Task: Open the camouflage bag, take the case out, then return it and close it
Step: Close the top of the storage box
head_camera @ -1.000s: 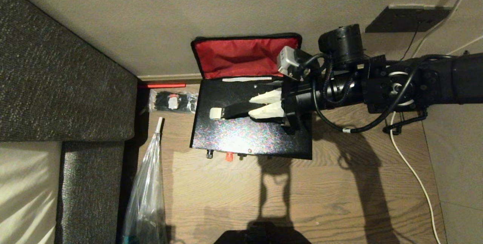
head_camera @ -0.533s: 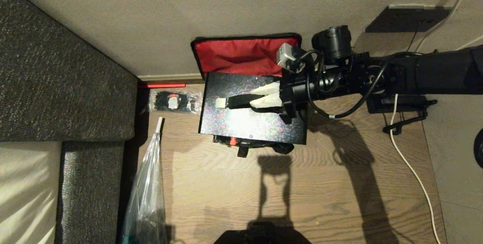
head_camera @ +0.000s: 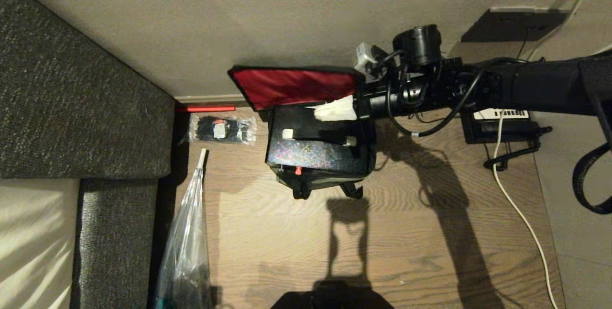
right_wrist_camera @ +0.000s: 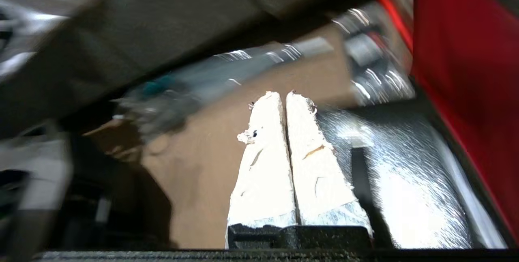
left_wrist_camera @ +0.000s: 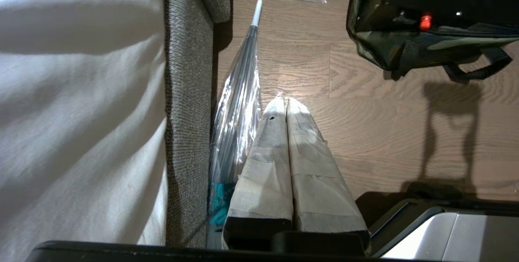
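Note:
The camouflage bag (head_camera: 318, 183) stands on the wood floor against the wall, its red-lined lid flap (head_camera: 291, 86) raised and leaning forward. The black case (head_camera: 315, 156) sits down inside it, its handle (head_camera: 318, 137) lying flat and its red latch (head_camera: 298, 171) toward me. My right gripper (head_camera: 318, 113) is shut on nothing, just above the case's back edge under the flap. In the right wrist view its fingertips (right_wrist_camera: 283, 93) are pressed together beside the case (right_wrist_camera: 409, 164). My left gripper (left_wrist_camera: 282, 102) is shut and parked high over the floor, with the bag (left_wrist_camera: 405, 51) ahead.
A grey sofa (head_camera: 71, 108) fills the left side. A clear plastic umbrella lies beside it. A packet of black ties (head_camera: 222, 129) lies left of the bag. A black telephone (head_camera: 499, 120) and a white cable (head_camera: 521, 213) lie to the right.
The case has gone down into the bag. My right gripper has let go of the handle, shut, and moved back toward the wall. The lid flap has tipped forward.

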Available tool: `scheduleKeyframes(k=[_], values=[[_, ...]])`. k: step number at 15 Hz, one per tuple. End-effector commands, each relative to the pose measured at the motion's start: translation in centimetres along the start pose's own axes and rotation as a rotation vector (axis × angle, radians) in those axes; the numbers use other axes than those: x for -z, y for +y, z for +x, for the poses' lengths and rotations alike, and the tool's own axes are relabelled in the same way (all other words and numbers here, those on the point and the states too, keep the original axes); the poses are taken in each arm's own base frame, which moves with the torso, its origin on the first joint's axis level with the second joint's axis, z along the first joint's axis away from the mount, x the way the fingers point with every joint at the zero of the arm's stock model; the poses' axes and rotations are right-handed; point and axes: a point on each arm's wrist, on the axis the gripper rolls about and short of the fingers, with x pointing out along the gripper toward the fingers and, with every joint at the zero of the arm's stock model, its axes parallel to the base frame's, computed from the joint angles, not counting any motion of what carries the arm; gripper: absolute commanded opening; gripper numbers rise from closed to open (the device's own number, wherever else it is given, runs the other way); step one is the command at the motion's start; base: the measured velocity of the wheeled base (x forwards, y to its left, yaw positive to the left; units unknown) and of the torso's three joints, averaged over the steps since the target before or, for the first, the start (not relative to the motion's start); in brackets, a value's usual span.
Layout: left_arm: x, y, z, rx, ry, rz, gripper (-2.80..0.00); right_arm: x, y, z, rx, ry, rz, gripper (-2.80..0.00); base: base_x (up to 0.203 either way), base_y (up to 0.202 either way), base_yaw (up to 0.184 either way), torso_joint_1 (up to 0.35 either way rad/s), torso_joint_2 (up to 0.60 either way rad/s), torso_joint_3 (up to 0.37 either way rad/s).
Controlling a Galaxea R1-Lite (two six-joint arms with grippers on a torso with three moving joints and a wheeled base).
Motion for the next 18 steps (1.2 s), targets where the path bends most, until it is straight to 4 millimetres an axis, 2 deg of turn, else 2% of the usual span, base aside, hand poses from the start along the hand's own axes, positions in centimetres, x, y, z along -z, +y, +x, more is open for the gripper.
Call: scheduleKeyframes(k=[1, 6, 9, 14, 18], values=[[0.1, 0.0, 0.0, -0.001, 0.001, 0.0, -2.8, 1.4, -0.5, 0.1, 0.008, 0.018, 0.015, -2.8, 0.0, 0.0, 0.0, 0.0, 0.0, 0.0], [0.1, 0.0, 0.0, -0.001, 0.001, 0.0, -2.8, 1.3, -0.3, -0.3, 0.014, 0.037, 0.041, -2.8, 0.0, 0.0, 0.0, 0.0, 0.0, 0.0], [0.1, 0.0, 0.0, -0.001, 0.001, 0.0, -2.8, 1.9, 0.1, -0.3, 0.028, 0.075, 0.094, -2.8, 0.0, 0.0, 0.0, 0.0, 0.0, 0.0], [0.1, 0.0, 0.0, -0.001, 0.001, 0.0, -2.8, 2.3, 1.6, -1.9, 0.035, 0.119, 0.158, -2.8, 0.0, 0.0, 0.0, 0.0, 0.0, 0.0], [0.1, 0.0, 0.0, -0.001, 0.001, 0.0, -2.8, 4.6, 2.8, -1.4, 0.05, 0.204, 0.281, -2.8, 0.0, 0.0, 0.0, 0.0, 0.0, 0.0]])
